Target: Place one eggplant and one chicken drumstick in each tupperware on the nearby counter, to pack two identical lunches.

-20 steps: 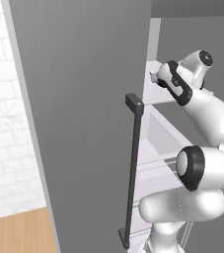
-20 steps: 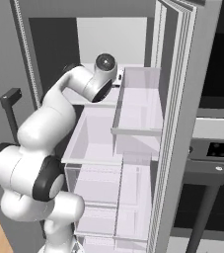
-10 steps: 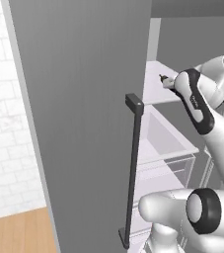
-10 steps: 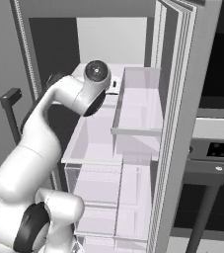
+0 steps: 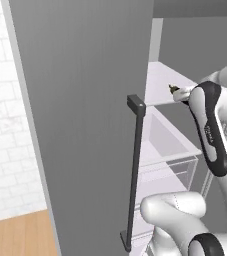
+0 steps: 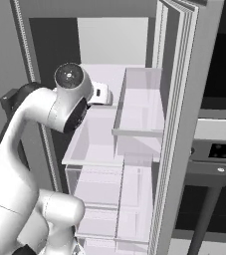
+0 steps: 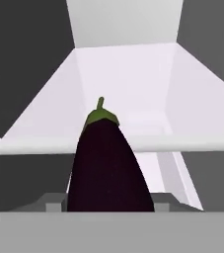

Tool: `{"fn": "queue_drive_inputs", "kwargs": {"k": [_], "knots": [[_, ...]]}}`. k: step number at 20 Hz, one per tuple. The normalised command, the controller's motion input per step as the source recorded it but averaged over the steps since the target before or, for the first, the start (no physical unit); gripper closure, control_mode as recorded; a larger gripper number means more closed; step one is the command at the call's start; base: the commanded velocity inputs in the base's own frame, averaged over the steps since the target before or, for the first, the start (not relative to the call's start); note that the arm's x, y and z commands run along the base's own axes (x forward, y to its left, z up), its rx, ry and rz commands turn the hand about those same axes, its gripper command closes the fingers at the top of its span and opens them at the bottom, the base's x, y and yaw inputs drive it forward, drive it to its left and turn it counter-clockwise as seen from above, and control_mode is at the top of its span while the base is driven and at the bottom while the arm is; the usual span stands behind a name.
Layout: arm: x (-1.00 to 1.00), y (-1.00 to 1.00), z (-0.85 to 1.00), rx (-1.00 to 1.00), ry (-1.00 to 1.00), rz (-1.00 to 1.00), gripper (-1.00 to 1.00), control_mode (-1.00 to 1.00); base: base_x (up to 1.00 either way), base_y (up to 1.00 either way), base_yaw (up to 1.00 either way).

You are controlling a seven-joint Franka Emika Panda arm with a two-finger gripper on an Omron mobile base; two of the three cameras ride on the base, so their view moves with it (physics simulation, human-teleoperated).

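My gripper (image 7: pixel 108 197) is shut on an eggplant (image 7: pixel 106 163), glossy dark purple with a green cap and stem pointing away from the hand. The eggplant hangs just in front of the pale fridge shelf (image 7: pixel 123 74), at about the height of its front edge. From the left base view the eggplant's green stem (image 5: pixel 172 89) pokes out of the white gripper (image 5: pixel 179 92) near that shelf edge. In the right base view the hand (image 6: pixel 100 93) sits behind the arm's round dark joint. The chicken drumsticks, the tupperwares and the counter are out of view.
The open grey fridge door (image 5: pixel 85 125) with its dark bar handle (image 5: pixel 135 170) stands close on the left. Clear drawers (image 6: pixel 99 184) lie below the shelf, and a door bin (image 6: pixel 139 114) is to the right. A dark oven with a handle (image 6: pixel 209 174) flanks the fridge.
The arm has swung its elbow and forearm downward, and the hand with the eggplant has shifted slightly back from the shelf. The grip has not changed.
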Motion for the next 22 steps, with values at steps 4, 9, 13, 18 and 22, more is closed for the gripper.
{"fn": "queue_drive_inputs", "kwargs": {"k": [4,9,13,18,22], "knots": [[-1.0,0.11,0.0,-0.07,0.09,0.0,1.0,-1.0,0.0,0.0,0.0],[-1.0,0.13,0.0,-0.01,-0.02,0.0,1.0,-1.0,0.0,0.0,0.0],[-1.0,0.31,-0.01,0.0,-0.18,0.0,1.0,-1.0,0.0,0.0,0.0],[-0.6,0.3,-0.08,0.0,-0.04,0.0,1.0,1.0,-0.4,0.12,0.0],[0.0,0.0,0.0,0.0,0.0,0.0,1.0,1.0,-1.0,0.08,0.0]]}}
